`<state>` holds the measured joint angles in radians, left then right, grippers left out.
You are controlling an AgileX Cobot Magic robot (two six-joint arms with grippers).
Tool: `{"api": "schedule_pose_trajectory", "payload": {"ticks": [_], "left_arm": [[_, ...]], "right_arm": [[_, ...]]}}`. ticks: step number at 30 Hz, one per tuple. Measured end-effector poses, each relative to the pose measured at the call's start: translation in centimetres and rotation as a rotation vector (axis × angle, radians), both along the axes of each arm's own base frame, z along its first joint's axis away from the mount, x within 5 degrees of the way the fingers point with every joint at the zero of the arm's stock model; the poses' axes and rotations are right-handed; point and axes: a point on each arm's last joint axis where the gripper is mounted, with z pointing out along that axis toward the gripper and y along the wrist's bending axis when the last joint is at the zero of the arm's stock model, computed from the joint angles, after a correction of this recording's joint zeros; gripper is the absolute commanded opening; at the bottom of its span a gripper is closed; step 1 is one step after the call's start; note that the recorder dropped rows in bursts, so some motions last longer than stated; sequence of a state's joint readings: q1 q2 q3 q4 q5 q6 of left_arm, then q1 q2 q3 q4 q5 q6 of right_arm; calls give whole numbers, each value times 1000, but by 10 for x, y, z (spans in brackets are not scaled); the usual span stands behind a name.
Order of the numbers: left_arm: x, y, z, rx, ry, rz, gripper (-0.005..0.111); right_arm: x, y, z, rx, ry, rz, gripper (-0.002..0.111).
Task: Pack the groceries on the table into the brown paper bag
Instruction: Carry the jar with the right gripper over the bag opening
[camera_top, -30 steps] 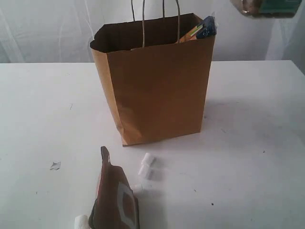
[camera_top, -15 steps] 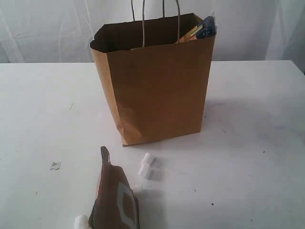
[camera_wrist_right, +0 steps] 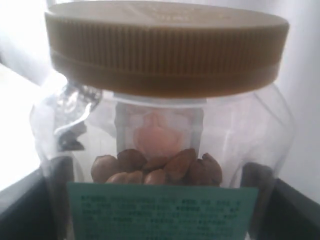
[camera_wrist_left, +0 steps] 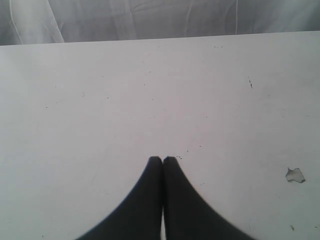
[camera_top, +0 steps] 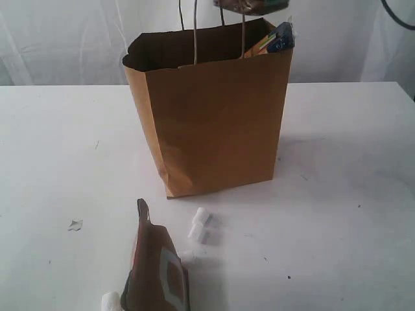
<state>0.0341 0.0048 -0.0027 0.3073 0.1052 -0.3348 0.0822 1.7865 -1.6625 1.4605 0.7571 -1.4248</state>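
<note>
Pouch (camera_top: 157, 272) before bag (camera_top: 214, 129), jar (camera_top: 249, 5) above.

no wording can be read anywhere. the clear plastic jar with a ribbed mustard lid (camera_wrist_right: 165, 150) carries a pale green paper label (camera_wrist_right: 162, 212) with rows of dark print (too blurred to make out). the pale panel (camera_top: 172, 277) on the glossy brown-orange pouch (camera_top: 152, 256) is likewise illegible.

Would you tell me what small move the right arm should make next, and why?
Probably lower the jar into the brown paper bag, keeping clear of the spaghetti packet: the right gripper holds it seemingly above the bag's open top.
</note>
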Motion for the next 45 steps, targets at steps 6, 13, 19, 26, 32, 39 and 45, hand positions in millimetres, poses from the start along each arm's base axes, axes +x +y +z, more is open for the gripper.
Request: {"api": "schedule_pose_trajectory", "payload": {"ticks": [6, 13, 19, 26, 32, 39, 45], "left_arm": [[0, 0, 0, 0, 0, 0, 0], [0, 0, 0, 0, 0, 0, 0], [0, 0, 0, 0, 0, 0, 0], [0, 0, 0, 0, 0, 0, 0], [0, 0, 0, 0, 0, 0, 0], [0, 0, 0, 0, 0, 0, 0], [0, 0, 0, 0, 0, 0, 0]], "right_arm": [[-8, 6, 2, 15, -5, 104, 0], [-12, 5, 9, 16, -26, 101, 0], [-31, 8, 27, -26, -68, 177, 0], [-46, 7, 30, -117, -13, 205, 0], [-46, 5, 22, -162, 55, 200, 0], [-26, 8, -1, -110, 123, 200, 0], [-4, 12, -18, -38, 76, 181, 0]]}}
